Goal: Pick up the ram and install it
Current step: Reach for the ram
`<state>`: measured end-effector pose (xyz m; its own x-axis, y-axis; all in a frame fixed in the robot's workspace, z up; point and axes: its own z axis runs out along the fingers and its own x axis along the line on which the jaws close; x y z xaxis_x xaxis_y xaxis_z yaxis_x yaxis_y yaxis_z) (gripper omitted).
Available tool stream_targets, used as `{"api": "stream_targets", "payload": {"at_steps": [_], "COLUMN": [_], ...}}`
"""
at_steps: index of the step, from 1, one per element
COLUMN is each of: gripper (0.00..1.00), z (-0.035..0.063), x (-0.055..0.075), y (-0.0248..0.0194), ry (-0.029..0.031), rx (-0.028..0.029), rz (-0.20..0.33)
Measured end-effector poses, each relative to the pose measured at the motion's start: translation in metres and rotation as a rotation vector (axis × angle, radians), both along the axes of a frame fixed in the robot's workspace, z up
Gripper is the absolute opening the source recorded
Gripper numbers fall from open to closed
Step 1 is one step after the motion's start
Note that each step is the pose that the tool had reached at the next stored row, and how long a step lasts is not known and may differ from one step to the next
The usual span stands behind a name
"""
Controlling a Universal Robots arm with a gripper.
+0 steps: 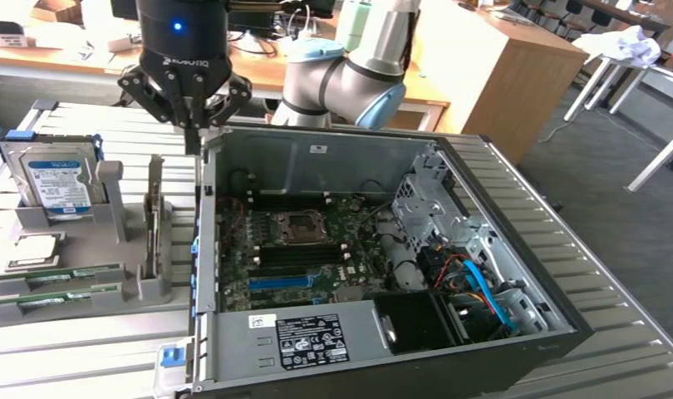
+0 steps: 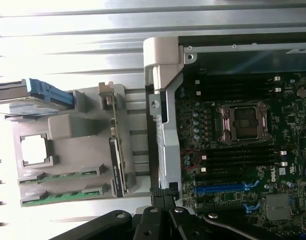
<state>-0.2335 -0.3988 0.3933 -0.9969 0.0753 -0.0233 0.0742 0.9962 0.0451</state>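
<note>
Jaws clenched and empty above the open computer case's [image 1: 314, 158] 11 o'clock corner — the ram [image 1: 154, 220] stands on edge in the gray holder [image 1: 137, 289] at the case's 9 o'clock, long axis running 9-to-3 in the exterior view.

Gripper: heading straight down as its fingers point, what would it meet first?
Likely the top rim of the case wall; the shut gripper sits right over it. Depth is unclear, so it could slip just outside.
</note>
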Motion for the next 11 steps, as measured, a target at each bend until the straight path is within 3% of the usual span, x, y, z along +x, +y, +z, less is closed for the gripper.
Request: {"api": "stream_targets", "payload": {"at_steps": [11], "gripper": [0.1], "z": [0.0], "x": [-0.013], "y": [0.0], "ry": [0.0], "rx": [-0.0001], "rz": [0.0]}}
